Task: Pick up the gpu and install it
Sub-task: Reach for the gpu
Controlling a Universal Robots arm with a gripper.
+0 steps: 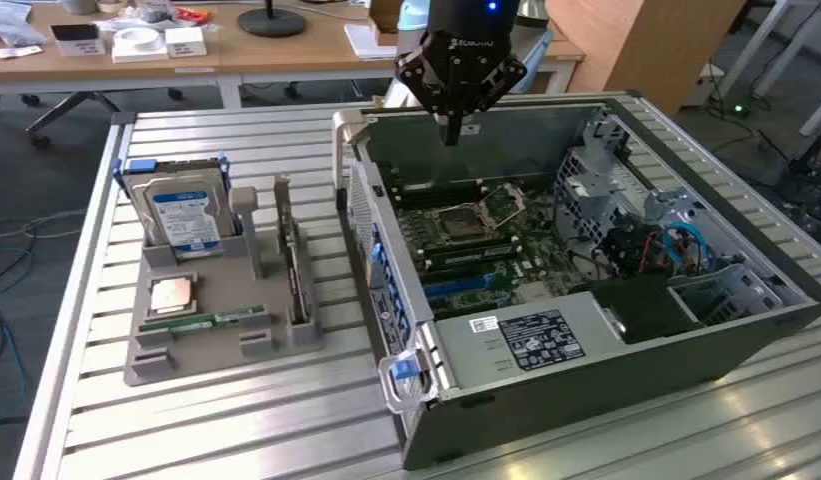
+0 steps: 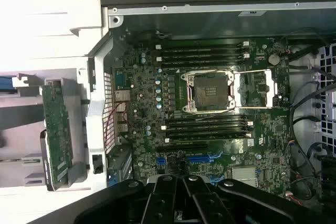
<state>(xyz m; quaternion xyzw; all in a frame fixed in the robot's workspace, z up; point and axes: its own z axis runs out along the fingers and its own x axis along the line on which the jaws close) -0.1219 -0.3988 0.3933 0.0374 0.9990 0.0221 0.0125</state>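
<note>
The gpu (image 1: 290, 255) stands on edge in a slot of the grey holder (image 1: 203, 355), at the exterior view's left of the open computer case (image 1: 584, 340). In the wrist view the gpu (image 2: 56, 135) appears as a long circuit board outside the case wall. My gripper (image 1: 452, 128) hangs over the far end of the case, above the motherboard (image 1: 470, 235), well away from the gpu. Its fingers (image 2: 169, 195) are shut together with nothing between them.
The holder also carries a blue-labelled hard drive (image 1: 183, 215), a CPU chip (image 1: 170, 293) and a green RAM stick (image 1: 203, 322). Blue expansion slots (image 2: 202, 158) lie on the motherboard near the open CPU socket (image 2: 210, 90). Drive cages and cables (image 1: 650, 240) crowd the case's right.
</note>
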